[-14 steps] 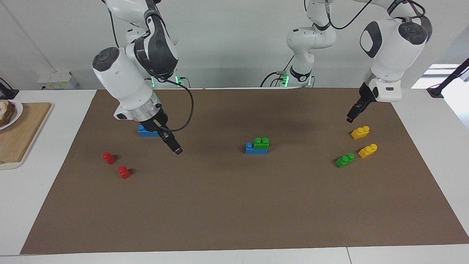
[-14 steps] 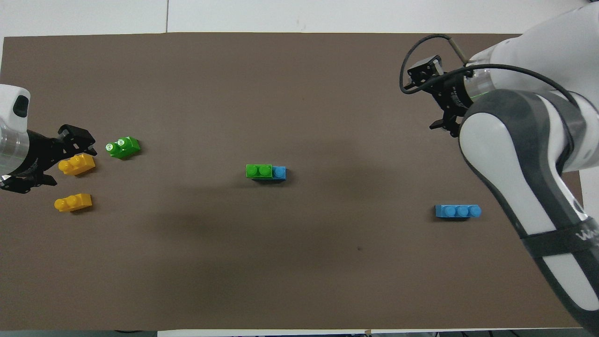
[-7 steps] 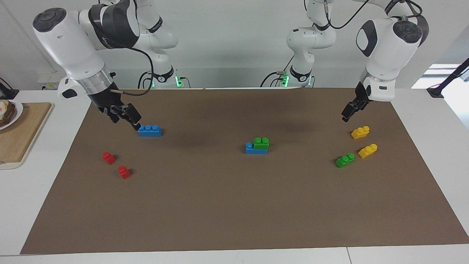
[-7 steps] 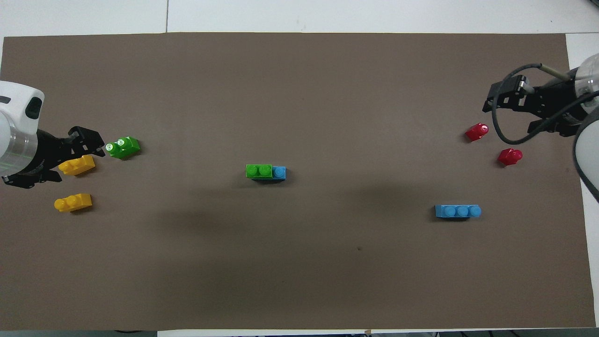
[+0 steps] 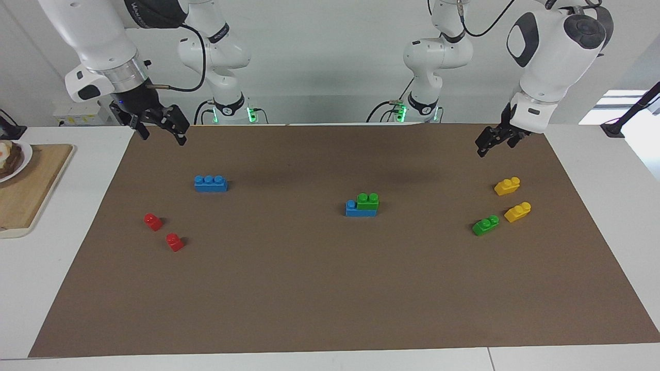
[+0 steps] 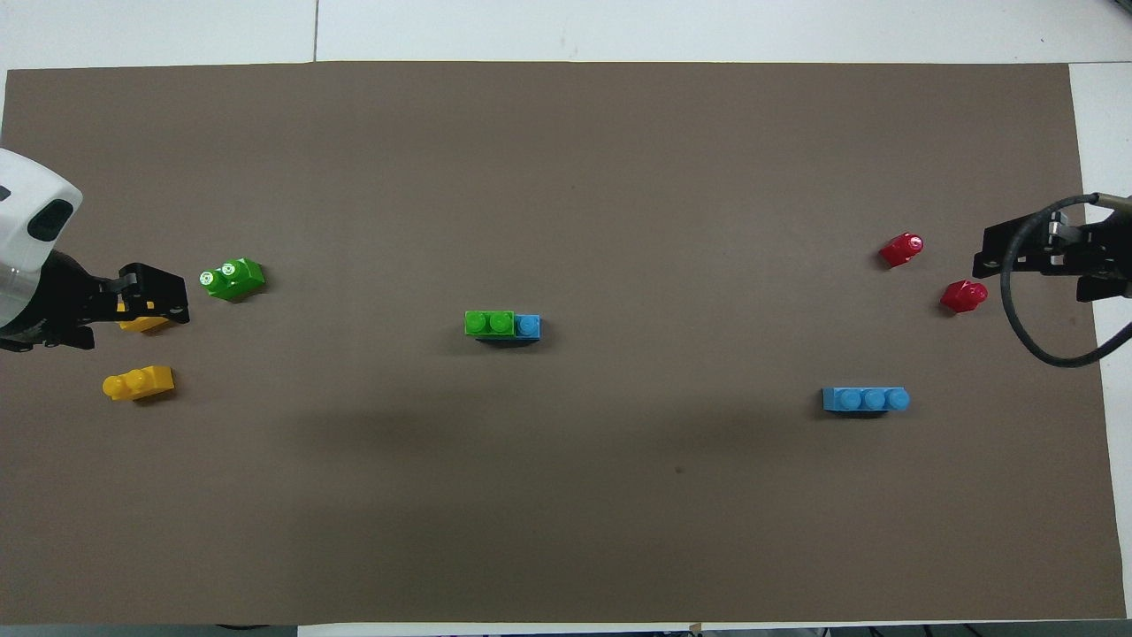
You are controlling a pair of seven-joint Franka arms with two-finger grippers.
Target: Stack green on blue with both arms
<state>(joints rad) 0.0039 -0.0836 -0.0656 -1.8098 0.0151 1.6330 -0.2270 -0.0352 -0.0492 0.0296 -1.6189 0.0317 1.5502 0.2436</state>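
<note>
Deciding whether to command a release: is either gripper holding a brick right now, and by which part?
Nothing is held. The left gripper and right gripper are both open, empty and raised above the mat.

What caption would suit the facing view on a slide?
Green plastic brick stacked on a long blue brick mid-mat, left gripper and right gripper raised, open and empty.

2 red bricks (image 5: 163, 231), 2 yellow bricks (image 5: 512, 199) on a brown mat (image 5: 330, 288) — cutting board (image 5: 26, 190) beside.
</note>
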